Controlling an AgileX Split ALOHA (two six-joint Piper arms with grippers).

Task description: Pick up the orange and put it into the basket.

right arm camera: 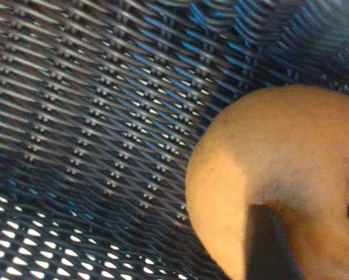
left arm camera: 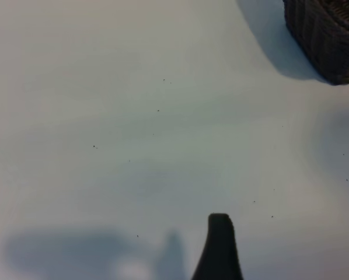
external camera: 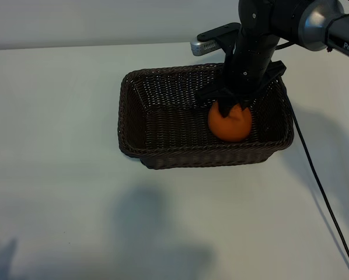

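One arm does the work here: in the exterior view you see the right gripper (external camera: 230, 107) pointing steeply down inside the basket (external camera: 163, 158), directly over the orange (external camera: 229, 122), which sits in the basket's right half. In the left wrist view, only one fingertip of the left gripper (left arm camera: 219, 245) shows above bare table (left arm camera: 104, 116), well apart from the basket corner, so you cannot tell its opening there. In the right wrist view the orange fills the space at the fingers (right arm camera: 268, 245) over the woven floor; whether the jaws grip or have let go cannot be told, so lift straight up.
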